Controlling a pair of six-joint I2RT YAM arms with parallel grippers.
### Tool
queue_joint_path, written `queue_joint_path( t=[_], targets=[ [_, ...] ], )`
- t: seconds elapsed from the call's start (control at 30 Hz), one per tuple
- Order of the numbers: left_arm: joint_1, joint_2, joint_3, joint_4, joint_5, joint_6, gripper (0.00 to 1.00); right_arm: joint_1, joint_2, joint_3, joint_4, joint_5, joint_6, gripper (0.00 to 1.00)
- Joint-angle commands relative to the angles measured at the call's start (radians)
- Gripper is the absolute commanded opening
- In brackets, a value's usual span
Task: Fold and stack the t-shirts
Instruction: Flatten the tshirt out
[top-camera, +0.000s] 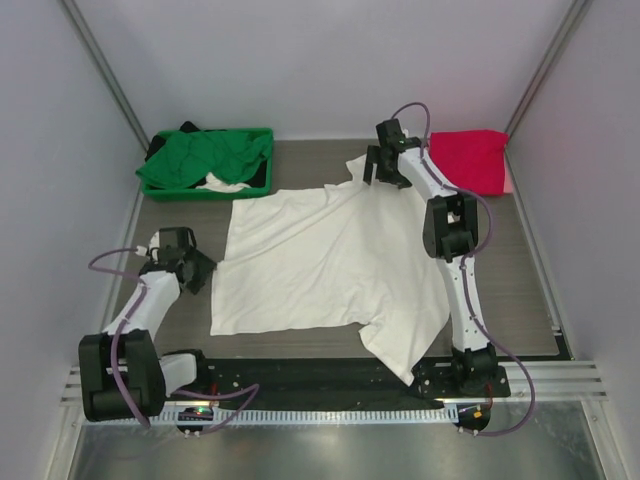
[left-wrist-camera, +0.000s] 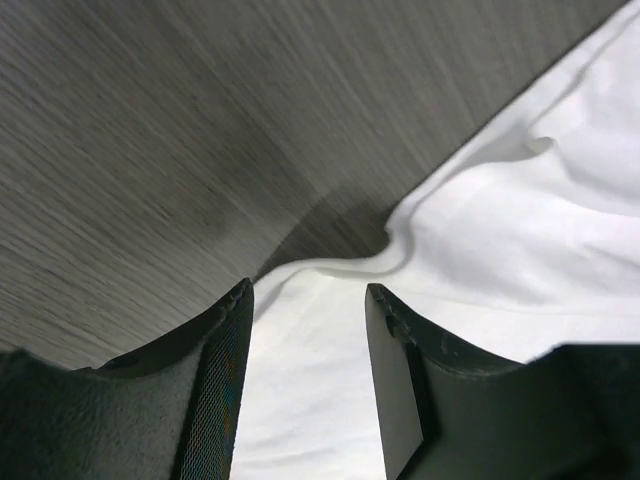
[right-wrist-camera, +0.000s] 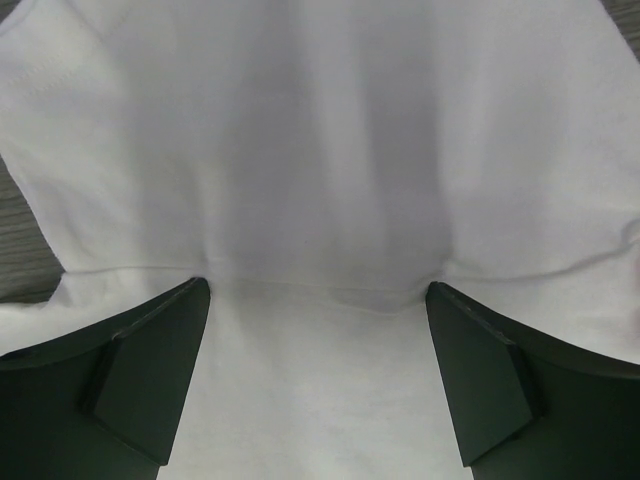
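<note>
White t-shirt (top-camera: 320, 260): its edge lies between the half-open left jaws; right jaws stand wide over it.

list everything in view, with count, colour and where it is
white t-shirt: 1, white, spread flat mid-table
pink-red t-shirt: 1, pink-red, folded, far right corner
green t-shirt: 1, green, heaped in the bin
other cloth: count unclear, white and black bits, in the bin
green bin: 1, green, far left of table
table: 1, grey wood grain, under everything
left end effector: 1, black, open, at the white t-shirt's left edge
right end effector: 1, black, open, over the white t-shirt's far end
</note>
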Motion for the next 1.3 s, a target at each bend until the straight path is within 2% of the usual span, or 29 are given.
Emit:
queue_joint_path(
  t=[0.0,0.13,0.27,0.3,0.37,0.4,0.47,0.5,0.6,0.73,0.9,1.1,1.17,1.27],
  targets=[
    [0.005,-0.102,0.072,-0.047,0.008,0.053,0.50,-0.007,-0.023,0.026,-0.073,-0.035,-0.006,0.97],
    [-0.017,-0.240,0.049,-0.131,-0.001,0.060,0.52,-0.005,-0.166,-0.047,-0.073,-0.009,0.001,0.97],
    [-0.046,-0.352,-0.006,-0.242,0.002,0.033,0.53,-0.005,-0.412,-0.188,-0.071,0.026,0.026,0.97],
    [-0.114,-0.375,-0.015,-0.251,-0.033,0.010,0.54,-0.005,-0.462,-0.274,-0.071,0.029,0.033,0.97],
    [-0.178,-0.417,-0.030,-0.285,-0.064,-0.059,0.54,-0.005,-0.566,-0.377,-0.064,0.031,0.052,0.98],
    [-0.227,-0.426,-0.038,-0.294,-0.084,-0.077,0.54,-0.004,-0.665,-0.490,-0.062,0.038,0.062,0.98],
    [-0.267,-0.429,-0.067,-0.317,-0.093,-0.122,0.53,-0.004,-0.828,-0.613,-0.047,0.048,0.101,0.98],
    [-0.273,-0.426,-0.075,-0.332,-0.092,-0.131,0.53,-0.005,-0.885,-0.732,-0.045,0.054,0.121,0.98],
    [-0.345,-0.426,-0.104,-0.375,-0.128,-0.203,0.51,-0.004,-1.031,-0.945,-0.033,0.061,0.188,0.98],
    [-0.410,-0.408,-0.112,-0.440,-0.214,-0.278,0.50,-0.004,-1.244,-1.137,-0.035,0.080,0.283,0.99],
    [-0.460,-0.334,-0.106,-0.484,-0.274,-0.312,0.55,-0.004,-1.333,-1.287,-0.032,0.011,0.320,1.00],
    [-0.460,-0.293,-0.121,-0.452,-0.315,-0.317,0.59,-0.004,-1.346,-1.316,-0.024,-0.029,0.306,1.00],
    [-0.460,-0.276,-0.112,-0.452,-0.314,-0.320,0.68,-0.004,-1.350,-1.319,-0.022,-0.038,0.306,1.00],
    [-0.459,-0.244,-0.101,-0.452,-0.300,-0.323,0.70,-0.004,-1.347,-1.325,-0.019,-0.052,0.311,1.00]
  ],
)
